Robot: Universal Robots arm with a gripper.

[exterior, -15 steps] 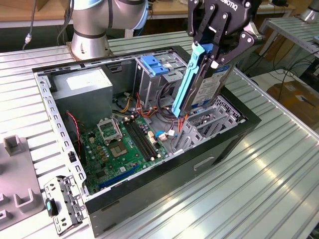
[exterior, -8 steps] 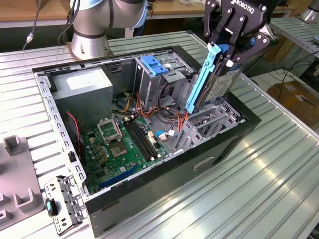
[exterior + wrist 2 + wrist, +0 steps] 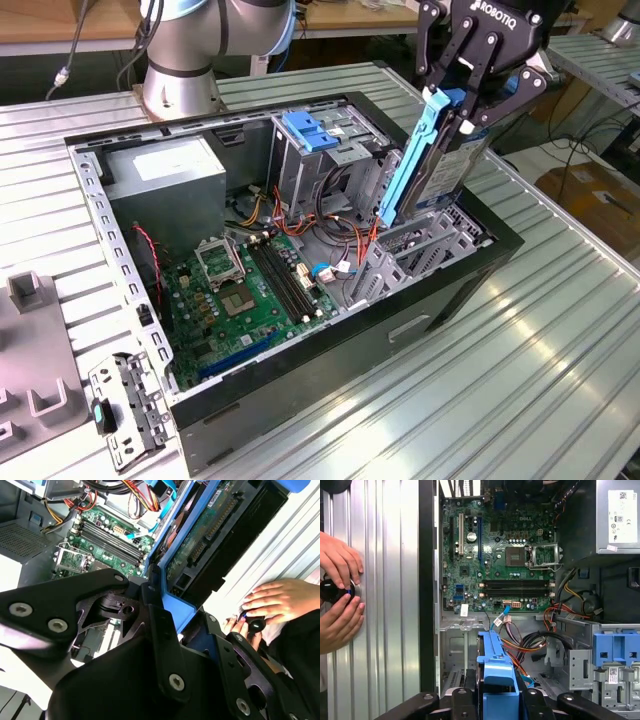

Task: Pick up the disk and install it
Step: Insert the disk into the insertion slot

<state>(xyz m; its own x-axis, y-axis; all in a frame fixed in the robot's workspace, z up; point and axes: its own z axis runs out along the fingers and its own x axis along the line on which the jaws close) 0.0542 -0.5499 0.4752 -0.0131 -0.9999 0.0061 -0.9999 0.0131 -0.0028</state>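
Presently the pincer (image 3: 478,100) is closed on the upper end of the disk (image 3: 436,170) and holds it on edge, steeply tilted, over the open computer case (image 3: 95,215). The disk hangs directly below the pincer, its lower end at the grey drive bay (image 3: 405,250) on the exterior view's right. This attitude is judged to line the blue rails up with the bay. Contact with the bay cannot be told. A person's hands (image 3: 340,595) lie on the counter (image 3: 530,350) beside the case.

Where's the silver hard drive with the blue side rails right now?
In the exterior view the silver metal hard drive with blue rails hangs tilted in the gripper, above that view's right end of the open black computer case.
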